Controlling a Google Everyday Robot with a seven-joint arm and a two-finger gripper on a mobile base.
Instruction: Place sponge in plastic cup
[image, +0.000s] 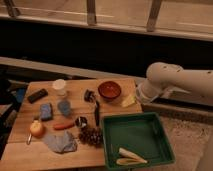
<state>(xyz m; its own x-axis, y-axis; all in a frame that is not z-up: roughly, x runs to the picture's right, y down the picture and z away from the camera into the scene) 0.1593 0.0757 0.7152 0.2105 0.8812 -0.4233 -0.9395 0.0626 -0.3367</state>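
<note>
The sponge (46, 111), a small blue block, lies on the left part of the wooden table (115, 109). Just to its right stands the plastic cup (64, 107), short and blue-grey, a small gap away. My white arm (165, 82) reaches in from the right, and its bent joint hangs over the table's right edge, far from both. The gripper itself shows in the camera view.
A whitish cup (60, 87) and a black bar (37, 95) sit behind the sponge. A red-brown bowl (109, 90), a yellow wedge (128, 101), a black utensil (96, 112), a grey-blue rag (61, 142) and a green tray (140, 132) fill the rest.
</note>
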